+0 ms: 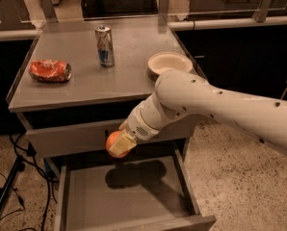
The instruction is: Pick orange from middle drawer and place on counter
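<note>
My gripper is shut on the orange, a small round fruit, and holds it in the air above the open middle drawer, in front of the upper drawer front. The drawer is pulled out below the cabinet and its grey floor shows only the arm's shadow. The counter is the flat grey cabinet top above and behind the gripper. My white arm reaches in from the right across the counter's front right corner.
On the counter stand a crushed red drink can at the left, a drink can in the middle and a white bowl at the right, partly behind my arm. Black cables hang at the lower left.
</note>
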`<state>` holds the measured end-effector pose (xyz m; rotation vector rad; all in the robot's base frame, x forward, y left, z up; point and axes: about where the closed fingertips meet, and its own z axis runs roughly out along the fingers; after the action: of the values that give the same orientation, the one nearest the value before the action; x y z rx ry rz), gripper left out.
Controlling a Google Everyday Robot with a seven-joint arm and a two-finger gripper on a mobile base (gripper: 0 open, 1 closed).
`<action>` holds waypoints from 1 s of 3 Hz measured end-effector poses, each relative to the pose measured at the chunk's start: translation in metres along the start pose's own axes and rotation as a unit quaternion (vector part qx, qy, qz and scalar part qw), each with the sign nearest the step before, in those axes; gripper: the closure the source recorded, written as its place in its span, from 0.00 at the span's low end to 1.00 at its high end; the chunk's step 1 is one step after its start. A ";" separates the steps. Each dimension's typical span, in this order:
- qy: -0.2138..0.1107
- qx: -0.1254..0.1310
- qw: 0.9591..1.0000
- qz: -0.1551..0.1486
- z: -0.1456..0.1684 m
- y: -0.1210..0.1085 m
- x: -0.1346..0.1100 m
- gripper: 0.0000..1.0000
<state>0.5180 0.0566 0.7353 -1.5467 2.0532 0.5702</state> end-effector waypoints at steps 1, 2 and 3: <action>-0.001 0.011 1.000 -0.009 -0.012 0.002 -0.009 1.00; -0.001 0.025 0.999 -0.021 -0.023 -0.004 -0.021 1.00; -0.001 0.043 0.998 -0.035 -0.040 -0.013 -0.034 1.00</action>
<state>0.5331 0.0548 0.7871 -1.5612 1.9869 0.4495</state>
